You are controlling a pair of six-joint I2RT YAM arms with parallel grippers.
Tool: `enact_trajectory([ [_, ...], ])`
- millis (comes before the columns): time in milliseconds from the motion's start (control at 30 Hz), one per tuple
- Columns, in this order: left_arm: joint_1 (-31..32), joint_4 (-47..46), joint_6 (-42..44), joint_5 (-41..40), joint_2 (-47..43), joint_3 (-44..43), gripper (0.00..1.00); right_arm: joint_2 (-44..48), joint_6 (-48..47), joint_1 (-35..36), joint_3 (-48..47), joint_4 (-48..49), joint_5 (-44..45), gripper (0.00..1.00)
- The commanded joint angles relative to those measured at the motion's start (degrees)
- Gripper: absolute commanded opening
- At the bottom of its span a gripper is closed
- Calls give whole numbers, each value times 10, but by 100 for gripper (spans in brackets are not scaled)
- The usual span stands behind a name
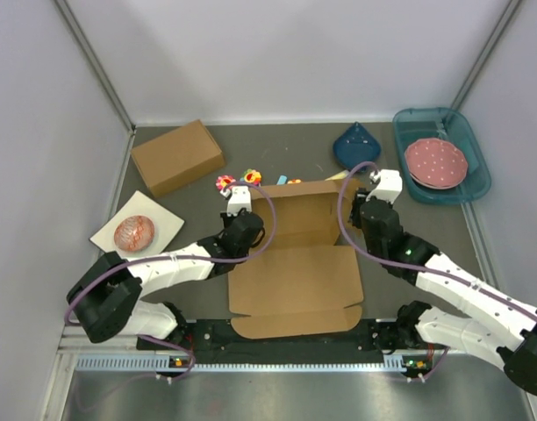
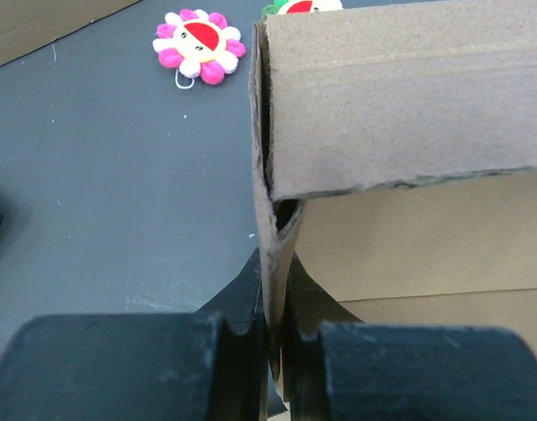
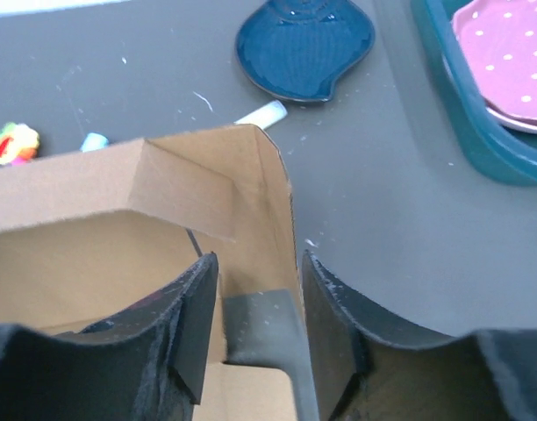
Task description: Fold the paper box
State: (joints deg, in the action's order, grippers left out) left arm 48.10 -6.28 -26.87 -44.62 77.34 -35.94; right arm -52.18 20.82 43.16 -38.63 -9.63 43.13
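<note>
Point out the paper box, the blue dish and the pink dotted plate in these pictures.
paper box [image 1: 295, 279]: top external view, on its flat near panel.
blue dish [image 3: 304, 39]: right wrist view, on its middle.
pink dotted plate [image 1: 435, 162]: top external view, on its middle.

Soft, even light falls from overhead; shadows on the table are faint and nothing glares. In the wrist views the near left pincer and right pincer look slightly blurred, while the box is sharp.
</note>
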Motion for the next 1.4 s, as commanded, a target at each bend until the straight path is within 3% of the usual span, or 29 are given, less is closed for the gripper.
enact_trajectory([
  [0,-2,38,23,20,-9,33,0,-19,48,-26,-35,55,-61,36],
  [400,-2,12,43,32,-18,47,0,-129,74,-94,-69,84,-204,17],
  [567,-2,5,47,33,-9,45,0,-173,87,-93,-61,88,-305,13],
  [667,-2,4,46,32,-6,44,0,-155,75,-93,-58,83,-295,13],
  [767,-2,5,48,29,-7,44,0,-104,62,-93,-59,49,-268,21],
  [900,-2,2,46,25,-13,47,0,-21,40,-93,-41,4,-214,43],
  [1000,-2,0,46,26,-17,48,0,23,19,-93,-22,-24,-170,49],
  [1100,-2,-2,47,25,-16,49,0,32,18,-93,-9,-41,-132,51],
  [1367,-2,-2,47,28,-15,47,0,-27,49,-94,7,-30,-134,52],
])
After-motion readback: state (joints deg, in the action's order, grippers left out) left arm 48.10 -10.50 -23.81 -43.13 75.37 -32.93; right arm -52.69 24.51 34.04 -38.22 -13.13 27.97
